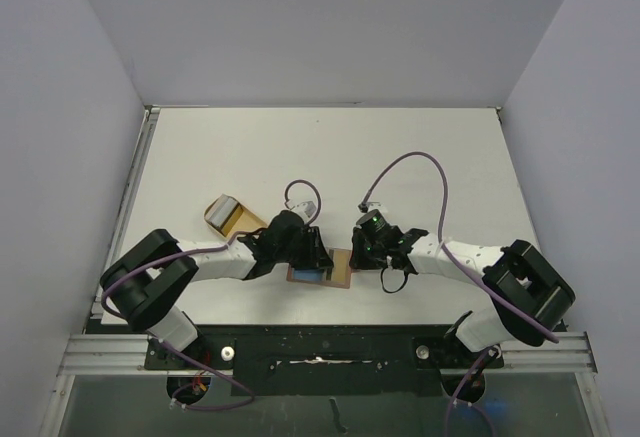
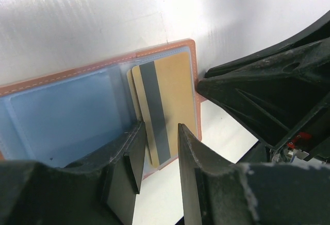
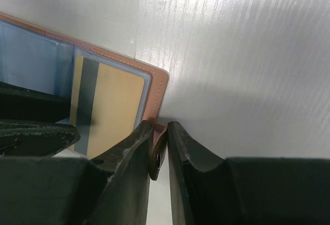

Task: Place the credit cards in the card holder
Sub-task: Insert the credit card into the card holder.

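Observation:
The reddish-brown card holder (image 1: pixel 341 275) lies open near the table's front edge, between both grippers. A light blue card (image 2: pixel 67 111) sits in its left clear sleeve. A gold card with a dark stripe (image 2: pixel 172 91) lies on the right half, its near end just inside the holder's edge. My left gripper (image 2: pixel 160 132) is open, its fingers standing either side of that near end. In the right wrist view, my right gripper (image 3: pixel 160 127) is shut on the holder's small closing tab (image 3: pixel 157 155) at the right edge, beside the gold card (image 3: pixel 116 106).
A larger pale tan case (image 1: pixel 228 214) with a grey card in it lies behind and left of the left gripper (image 1: pixel 318 255). The right gripper (image 1: pixel 360 257) is close to it, its black body (image 2: pixel 268 96) filling the right of the left wrist view.

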`<state>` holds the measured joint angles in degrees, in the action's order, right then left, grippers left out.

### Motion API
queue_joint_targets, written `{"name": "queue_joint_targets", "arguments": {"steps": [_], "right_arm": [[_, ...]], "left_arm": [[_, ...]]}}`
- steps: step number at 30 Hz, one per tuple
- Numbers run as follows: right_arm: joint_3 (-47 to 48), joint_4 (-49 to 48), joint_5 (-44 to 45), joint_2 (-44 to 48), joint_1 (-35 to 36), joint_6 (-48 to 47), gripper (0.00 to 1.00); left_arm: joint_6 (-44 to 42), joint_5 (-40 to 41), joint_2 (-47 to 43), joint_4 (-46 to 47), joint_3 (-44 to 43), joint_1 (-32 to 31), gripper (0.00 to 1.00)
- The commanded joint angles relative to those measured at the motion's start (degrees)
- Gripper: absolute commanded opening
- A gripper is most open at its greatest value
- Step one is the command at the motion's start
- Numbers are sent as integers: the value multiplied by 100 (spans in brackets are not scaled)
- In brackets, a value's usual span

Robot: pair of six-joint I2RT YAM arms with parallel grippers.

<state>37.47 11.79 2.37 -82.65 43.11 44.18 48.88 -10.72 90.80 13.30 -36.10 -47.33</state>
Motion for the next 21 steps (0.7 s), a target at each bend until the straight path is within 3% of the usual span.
{"name": "queue_joint_targets", "arguments": {"steps": [1,5,11,14,21], "right_arm": [[49,-183,153,-75,18,-223,18],[110,-33,316,40,-31,-360,19],[96,84,366,351,-58,-411,29],[68,127,361,563,-57,-402,37],[139,280,376,1014,-58,-458,43]], "left_arm": [[-48,-37,-100,532,-88,-103,30],[-90,117,-273,291,-126,-127,31],[-510,832,-672,-1072,-634,-120,38],[-828,1259,-896,-1700,-908,-91,41],[-1881,2795,-1476,-3371,-1720,92,43]]}}
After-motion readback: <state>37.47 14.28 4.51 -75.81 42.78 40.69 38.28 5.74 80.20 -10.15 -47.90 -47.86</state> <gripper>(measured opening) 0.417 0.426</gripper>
